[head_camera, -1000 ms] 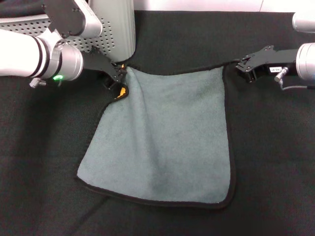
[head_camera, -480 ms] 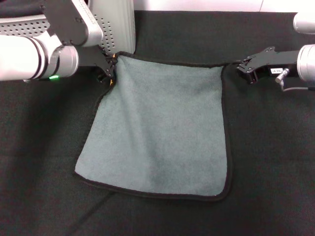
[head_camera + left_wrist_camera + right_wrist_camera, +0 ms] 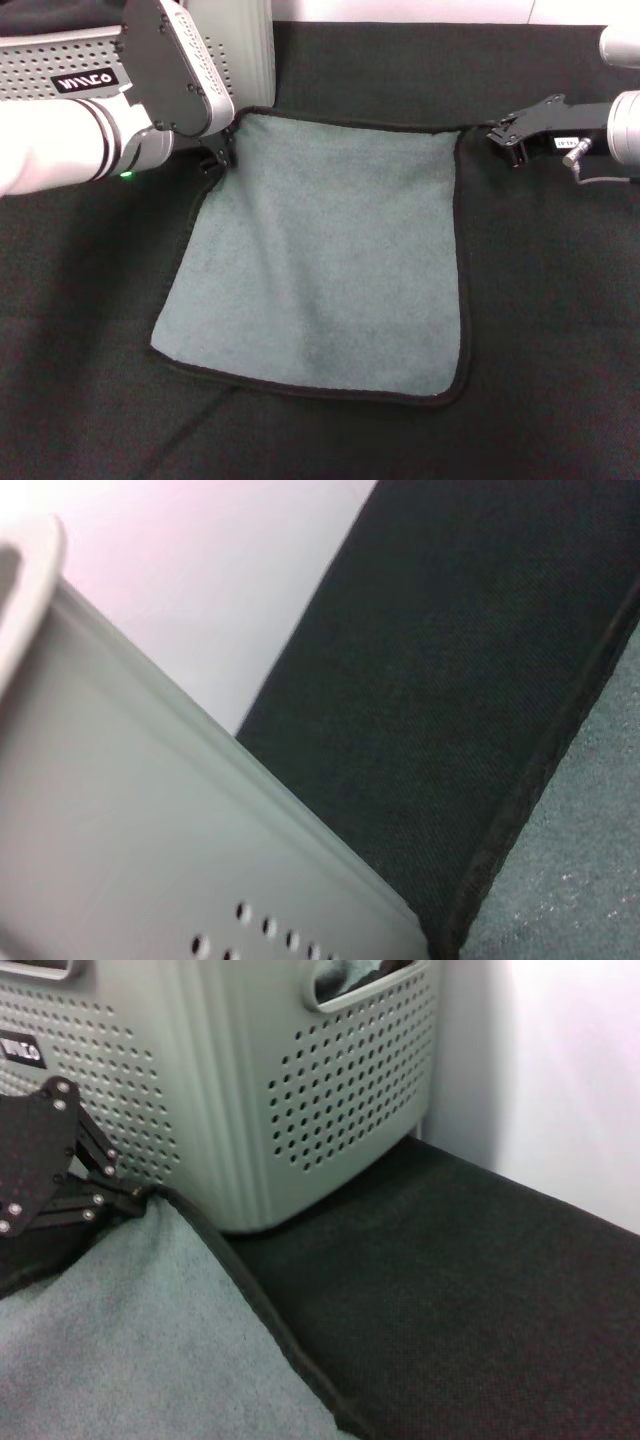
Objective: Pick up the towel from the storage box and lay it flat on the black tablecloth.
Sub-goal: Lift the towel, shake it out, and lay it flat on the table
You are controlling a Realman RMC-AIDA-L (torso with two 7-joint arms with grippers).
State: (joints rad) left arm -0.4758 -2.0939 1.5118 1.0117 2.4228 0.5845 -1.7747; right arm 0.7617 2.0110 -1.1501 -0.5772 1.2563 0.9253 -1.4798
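The towel (image 3: 325,265) lies grey-teal side up and nearly flat across the middle of the head view, on the black tablecloth (image 3: 560,330); its black edging shows all round; the storage box (image 3: 235,50) stands at the upper left of the frame, just behind the towel's far left corner; the left gripper (image 3: 222,150) is pinched on that corner, beside the box; the right gripper (image 3: 500,135), upper right, is pinched on the far right corner.
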